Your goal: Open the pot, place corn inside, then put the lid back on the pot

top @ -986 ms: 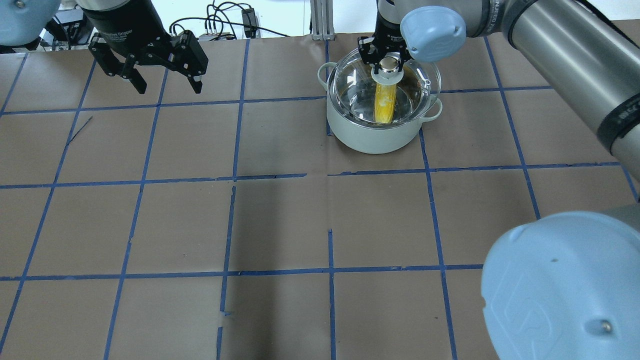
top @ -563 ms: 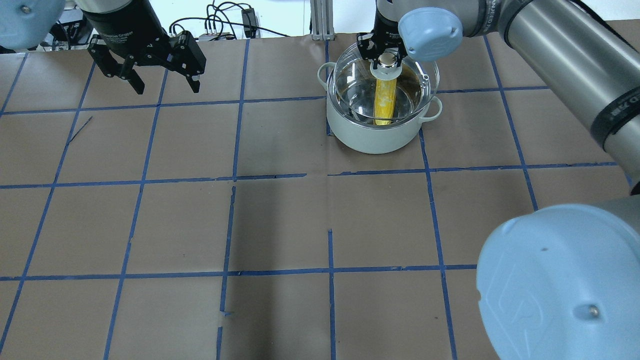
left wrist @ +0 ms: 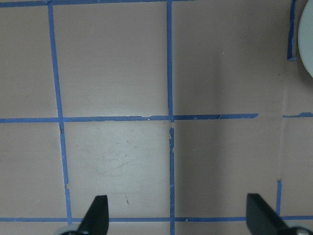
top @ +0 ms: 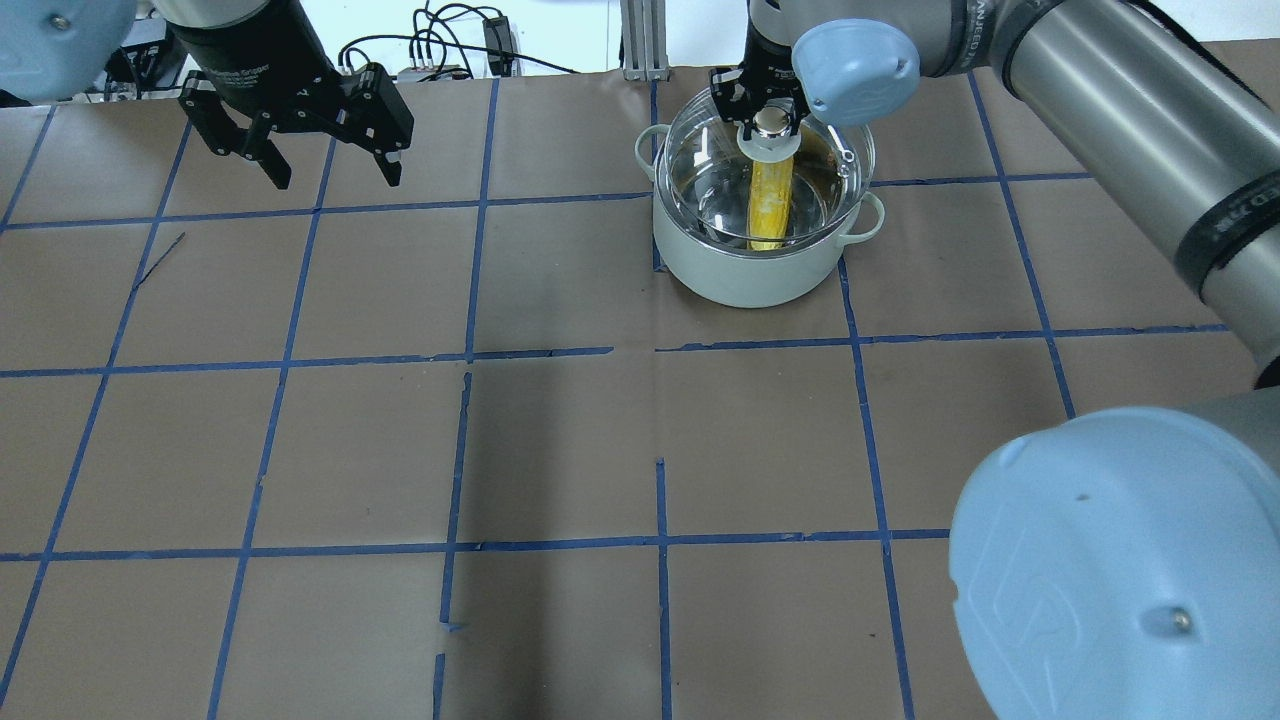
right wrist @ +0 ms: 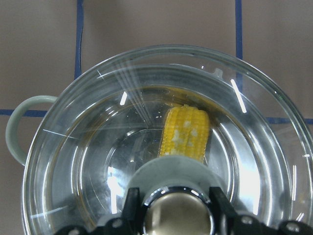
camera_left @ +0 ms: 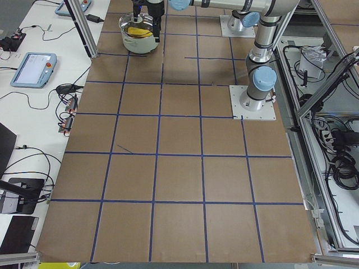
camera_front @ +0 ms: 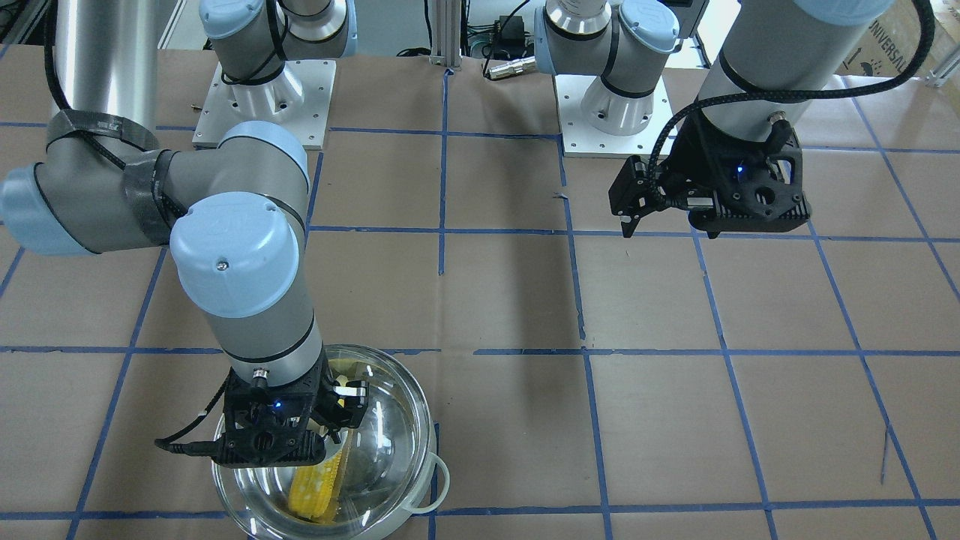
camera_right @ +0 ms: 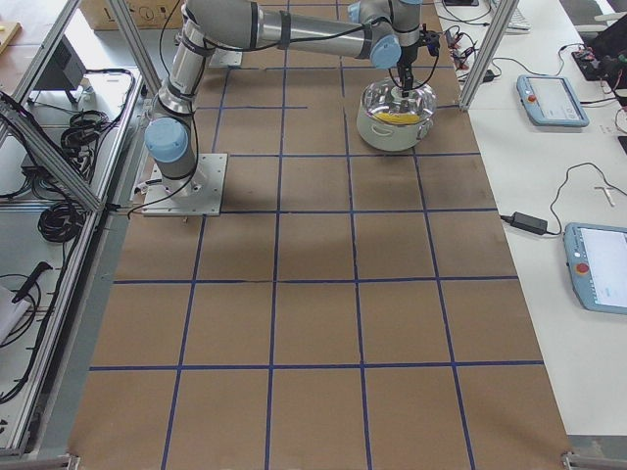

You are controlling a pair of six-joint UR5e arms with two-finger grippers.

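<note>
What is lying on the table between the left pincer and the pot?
Nothing: in the overhead view, only bare brown table with blue tape lines separates the left pincer from the pot.

The right arm [top: 1100,110] stretches forward toward the far edge of the tabletop [top: 560,440], wrist turned straight down. The right gripper [top: 769,113] has its fingers clamped on the knob of the lid [top: 705,165]. The left arm [camera_front: 772,60] hangs high over the tabletop's left half, its left gripper [top: 335,180] pointing down with fingers spread wide.
</note>
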